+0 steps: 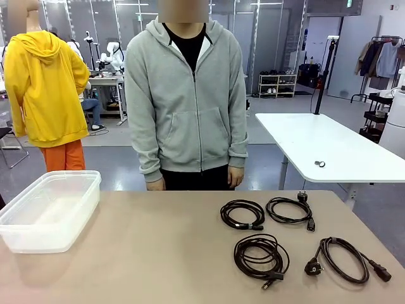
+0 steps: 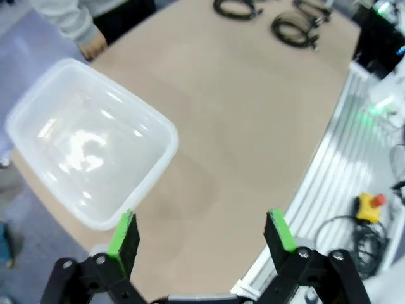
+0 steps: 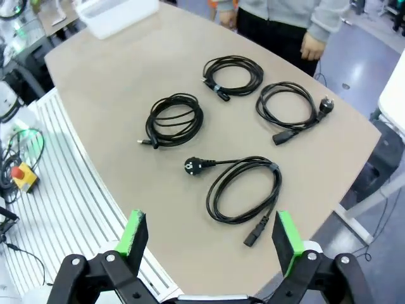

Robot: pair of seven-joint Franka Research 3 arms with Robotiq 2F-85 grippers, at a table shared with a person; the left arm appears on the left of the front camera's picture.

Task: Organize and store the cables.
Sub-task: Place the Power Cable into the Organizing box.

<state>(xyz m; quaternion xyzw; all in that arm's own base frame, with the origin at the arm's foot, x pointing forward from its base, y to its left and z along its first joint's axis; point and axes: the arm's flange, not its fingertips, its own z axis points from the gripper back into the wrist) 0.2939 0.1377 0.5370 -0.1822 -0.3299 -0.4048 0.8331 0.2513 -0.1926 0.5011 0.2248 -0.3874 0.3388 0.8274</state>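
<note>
Several black coiled cables lie on the right half of the tan table [image 1: 158,253]: one at the far middle [image 1: 242,214], one with plugs to its right [image 1: 290,210], one nearer the front [image 1: 260,254], and a looser one with chunky plugs at the right [image 1: 345,258]. The right wrist view looks down on them: [image 3: 233,76], [image 3: 289,106], [image 3: 174,119], [image 3: 243,188]. My right gripper [image 3: 209,235] hangs open high above the table's edge, nothing between its fingers. My left gripper [image 2: 201,230] is open too, above the table beside the clear tub, with three cables [image 2: 294,30] [image 2: 237,8] far off.
A clear plastic tub [image 1: 49,209] stands at the table's left end, seen also in the left wrist view [image 2: 88,142] and far off in the right wrist view [image 3: 117,14]. A person in a grey hoodie [image 1: 186,101] stands at the far edge, hands down. A white table [image 1: 323,149] stands behind right.
</note>
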